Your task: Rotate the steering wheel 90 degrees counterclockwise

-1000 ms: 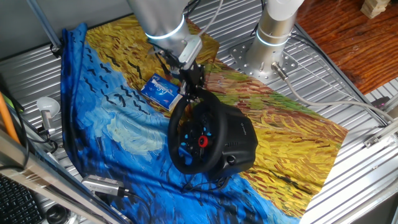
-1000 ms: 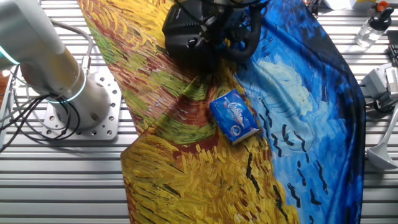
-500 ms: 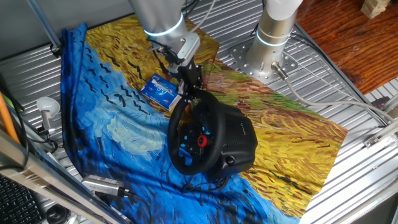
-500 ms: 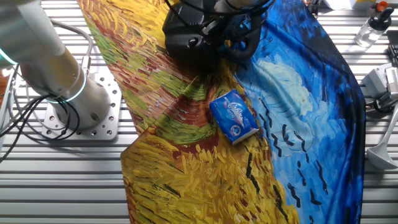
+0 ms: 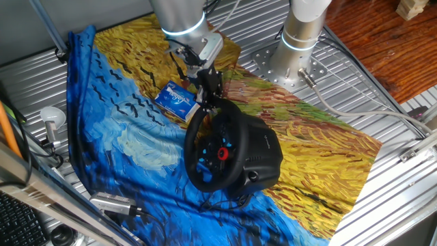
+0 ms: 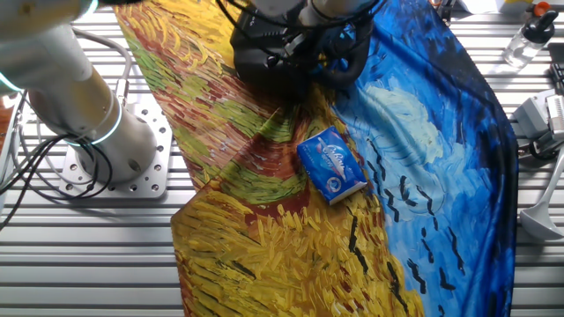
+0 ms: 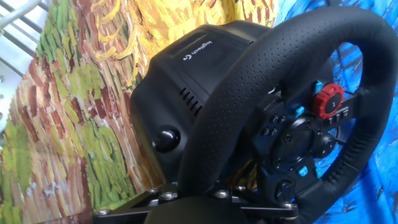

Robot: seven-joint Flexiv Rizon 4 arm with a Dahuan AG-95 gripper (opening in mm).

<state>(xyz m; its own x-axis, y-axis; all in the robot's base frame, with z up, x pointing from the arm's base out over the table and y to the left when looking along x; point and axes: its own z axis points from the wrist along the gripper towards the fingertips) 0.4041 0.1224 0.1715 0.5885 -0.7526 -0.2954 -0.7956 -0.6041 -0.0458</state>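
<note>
Cloth (image 5: pixel 123 130) in swirling blue and yellow covers the table, and from its left side we come first to the small blue-and-white box (image 5: pixel 176 100), lying flat just beside the wheel's upper rim. Next to it our gripper (image 5: pixel 209 98) sits at the top of the steering wheel (image 5: pixel 217 152), which stands near the cloth's middle on its bulky black base (image 5: pixel 263 154). In the hand view the rim fills the space right above the finger mounts, so we judge the fingers are clamped on the rim, though the fingertips themselves are hidden. Compared with a second ago, our wrist and the silver arm above it have shifted slightly rightward and twisted, while the wheel and its red button (image 5: pixel 222 155) sit almost where they were. We take this to mean the turn is only just starting, with nearly all of the quarter turn left. The other fixed view agrees: the arm's cables now cross more of the base, and the box has not moved. Further right, the arm's pedestal (image 5: pixel 300 37) is unchanged.
</note>
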